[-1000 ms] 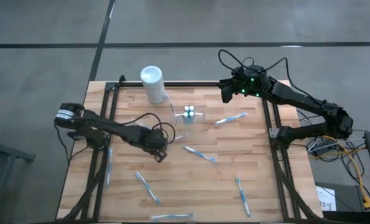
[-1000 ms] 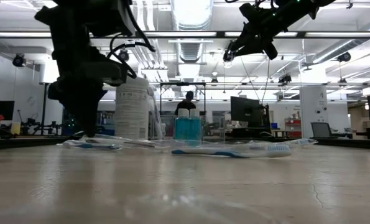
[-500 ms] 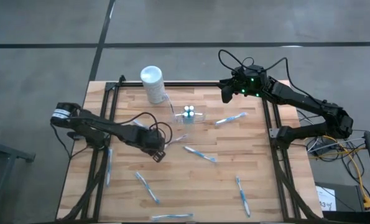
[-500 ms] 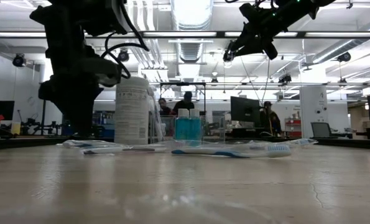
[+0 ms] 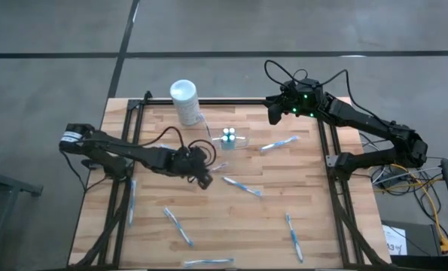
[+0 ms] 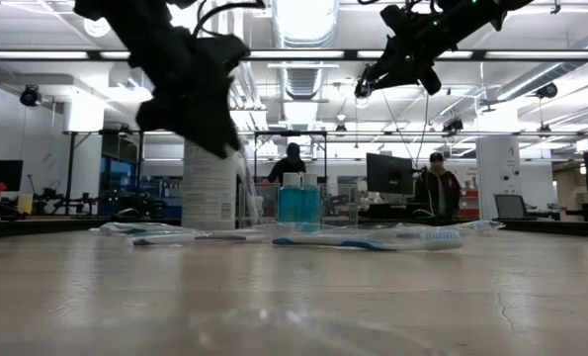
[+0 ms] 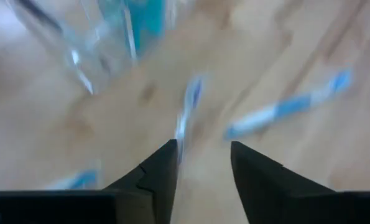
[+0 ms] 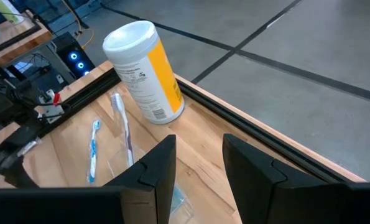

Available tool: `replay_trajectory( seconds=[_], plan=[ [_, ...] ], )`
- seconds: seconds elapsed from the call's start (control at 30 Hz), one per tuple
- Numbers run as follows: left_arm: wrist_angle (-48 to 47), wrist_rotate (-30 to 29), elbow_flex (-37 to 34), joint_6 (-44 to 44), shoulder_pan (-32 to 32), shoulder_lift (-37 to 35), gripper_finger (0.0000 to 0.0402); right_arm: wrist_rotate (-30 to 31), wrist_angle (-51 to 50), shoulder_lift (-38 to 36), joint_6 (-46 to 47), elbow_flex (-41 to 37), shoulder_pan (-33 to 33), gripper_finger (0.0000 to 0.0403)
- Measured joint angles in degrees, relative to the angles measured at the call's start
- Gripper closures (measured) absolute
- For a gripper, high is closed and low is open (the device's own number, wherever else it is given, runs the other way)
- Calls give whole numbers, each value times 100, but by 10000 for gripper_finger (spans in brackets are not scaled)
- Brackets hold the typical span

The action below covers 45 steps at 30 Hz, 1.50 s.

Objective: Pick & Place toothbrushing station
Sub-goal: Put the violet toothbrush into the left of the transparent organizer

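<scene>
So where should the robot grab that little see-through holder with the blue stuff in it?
Probably by a thin clear side wall of the holder, coming straight down from above. It stands upright with its top open, so one finger could slip inside and one outside. The white tub crowds one side, so the side facing away looks freer. That's a guess.

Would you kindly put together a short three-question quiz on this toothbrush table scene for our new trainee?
1. True or false: the white cylinder lies flat on the table.
2. Which gripper hangs above the table's far edge: A left, B right?
3. Fill in: the left gripper, jaws apart and empty, is beside a blue-and-white ____.

Key: 1 false, it stands upright; 2 B, the right gripper; 3 toothbrush.
</scene>
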Motion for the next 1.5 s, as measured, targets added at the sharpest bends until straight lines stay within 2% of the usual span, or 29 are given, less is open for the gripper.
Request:
replay_trajectory(
  seconds=[0.23, 0.47, 0.73, 1.0, 1.23, 1.5],
  plan=[
    [673, -305, 14, 511, 219, 0, 202, -1, 0, 0, 0, 0, -2, 275],
    [712, -275, 24, 533, 276, 26, 199, -1, 0, 0, 0, -2, -2, 275],
    [947, 752, 27, 1549, 519, 405, 199, -1, 0, 0, 0, -2, -1, 275],
    [993, 783, 299, 2506, 765, 1042, 199, 0, 0, 0, 0, 0, -2, 275],
    [992, 836, 587, 2400, 958, 1559, 199, 1, 0, 0, 0, -1, -1, 275],
    [967, 895, 771, 2422, 980, 1820, 199, 0, -2, 0, 0, 0, -2, 275]
  ],
)
